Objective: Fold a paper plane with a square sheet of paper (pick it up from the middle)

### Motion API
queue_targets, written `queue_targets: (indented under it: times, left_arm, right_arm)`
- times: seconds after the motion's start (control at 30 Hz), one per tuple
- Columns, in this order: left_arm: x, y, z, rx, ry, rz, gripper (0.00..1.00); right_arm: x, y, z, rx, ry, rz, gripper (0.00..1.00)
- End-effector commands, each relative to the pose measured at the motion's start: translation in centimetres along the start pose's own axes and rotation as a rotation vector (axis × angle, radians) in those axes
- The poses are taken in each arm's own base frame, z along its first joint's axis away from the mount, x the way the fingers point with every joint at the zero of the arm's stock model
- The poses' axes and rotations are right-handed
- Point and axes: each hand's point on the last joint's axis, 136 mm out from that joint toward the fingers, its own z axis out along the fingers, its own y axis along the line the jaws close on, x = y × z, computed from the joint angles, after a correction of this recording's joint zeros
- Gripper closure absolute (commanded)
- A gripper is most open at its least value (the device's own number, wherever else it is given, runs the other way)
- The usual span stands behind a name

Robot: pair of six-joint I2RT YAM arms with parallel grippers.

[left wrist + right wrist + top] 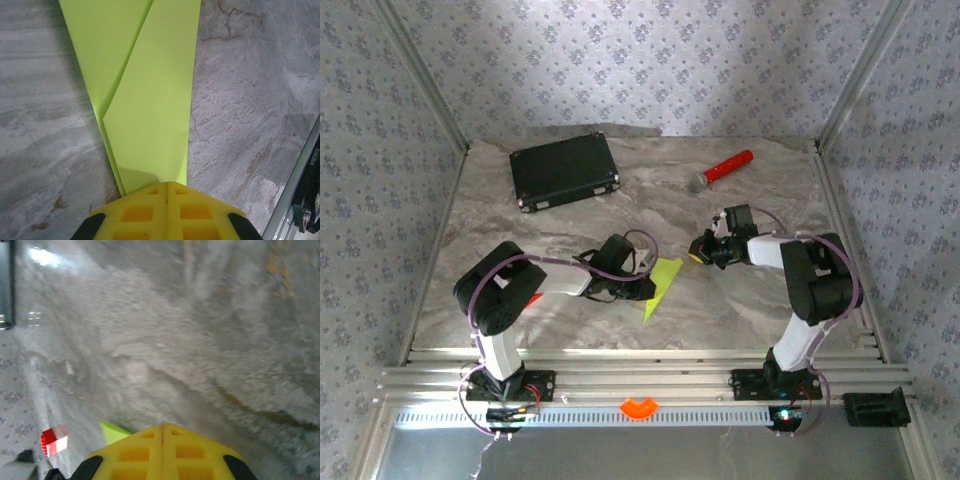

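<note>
Since the listing runs outward from the near edge, it begins with an orange piece [640, 407] lying on the aluminium rail between the two arm bases.

Item, small red block [54, 441]: on the marble-patterned table [750, 310], beside the left arm's forearm, apart from the paper.

Item, left gripper [166, 185]: yellow fingers closed flush together, tips set over the narrow end of the paper. The paper runs beneath them; whether they pinch a layer or merely press it flat, I cannot tell.

Item, paper plane [150, 100]: lime yellow-green, lying flat on the table near the middle, between the two grippers. Partly formed: it tapers toward the left gripper, with one diagonal flap folded over and a long straight edge on the other side. No raised wings are visible.

Item, right gripper [163, 427]: jaws closed on nothing, hovering off the paper's far side. Its wrist view is blurred, with a corner of the lime paper just beside the fingertips.

Item, red-handled microphone [724, 168]: far right, well apart from the work.

Item, black case [565, 170]: far left corner, shut, well apart.

Judgement: folding is midway, at creasing or holding down a flap. The next move likely calls for the right gripper to press or lift the free side while the left pins the tip, without sliding the thin sheet.
</note>
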Motion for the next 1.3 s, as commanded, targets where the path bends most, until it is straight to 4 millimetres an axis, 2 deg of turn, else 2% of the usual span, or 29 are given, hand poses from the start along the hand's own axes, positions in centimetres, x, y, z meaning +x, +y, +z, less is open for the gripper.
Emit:
queue_targets:
  times: [0.0,0.1,0.23,0.4,0.57,0.77,0.9,1.0,1.1,1.27]
  left_arm:
    - [6.6,5.9,0.3,-0.204,0.189,-0.137,1.0]
    - [6.4,5.8,0.4,-0.206,0.19,-0.136,1.0]
    - [6.3,5.8,0.5,-0.207,0.193,-0.138,1.0]
    - [6.2,5.7,0.5,-0.204,0.191,-0.137,1.0]
    - [6.3,5.6,0.4,-0.199,0.197,-0.132,1.0]
    - [6.4,5.7,0.4,-0.2,0.199,-0.133,1.0]
    - [6.3,5.5,0.5,-0.194,0.195,-0.131,1.0]
    - [6.3,5.4,0.4,-0.193,0.195,-0.131,1.0]
    - [6.0,5.1,0.4,-0.186,0.192,-0.128,1.0]
    - [5.4,4.6,0.3,-0.178,0.181,-0.122,1.0]
  right_arm:
    - [0.4,3.3,-1.3,-0.045,-0.022,-0.084,1.0]
    - [2.1,4.3,-0.5,-0.056,0.005,-0.102,1.0]
    - [5.4,5.2,2.3,-0.074,0.098,-0.124,1.0]
    - [7.1,2.1,4.4,0.018,0.141,-0.092,1.0]
    - [6.6,-0.8,4.6,0.02,0.133,-0.032,1.0]
    - [2.9,-2.3,3.2,-0.01,0.061,0.02,1.0]
    - [1.1,-1.6,2.1,-0.045,0.034,0.015,1.0]
    - [0.3,0.0,0.8,-0.07,0.004,-0.019,1.0]
    - [0.8,1.7,0.0,-0.075,-0.006,-0.067,0.98]
    - [4.1,2.5,1.7,-0.069,0.069,-0.097,0.96]
